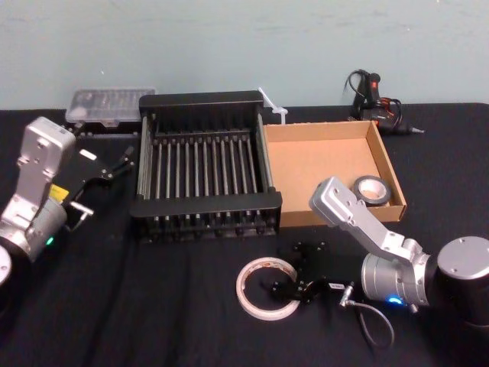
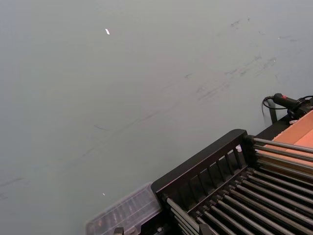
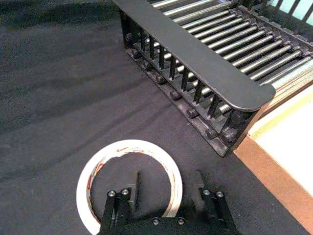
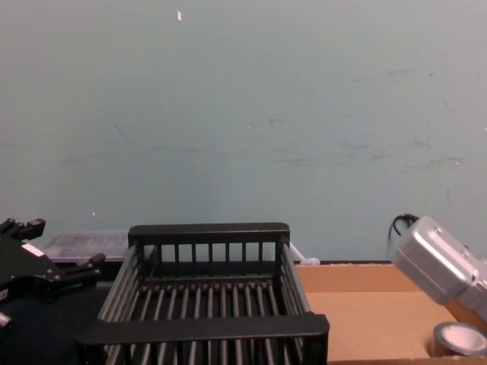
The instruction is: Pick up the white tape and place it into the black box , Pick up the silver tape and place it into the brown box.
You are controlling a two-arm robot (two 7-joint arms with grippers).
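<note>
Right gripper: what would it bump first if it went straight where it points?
Probably the white tape: the open right gripper straddles the roll's rim. Depth is hard to judge.

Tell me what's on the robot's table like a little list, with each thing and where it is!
white tape: flat on the table, in front of the black box
silver tape: in the brown box, near-right corner
right pincer: open, one finger inside the white ring, one outside
left pincer: open, parked left of the black box
</note>
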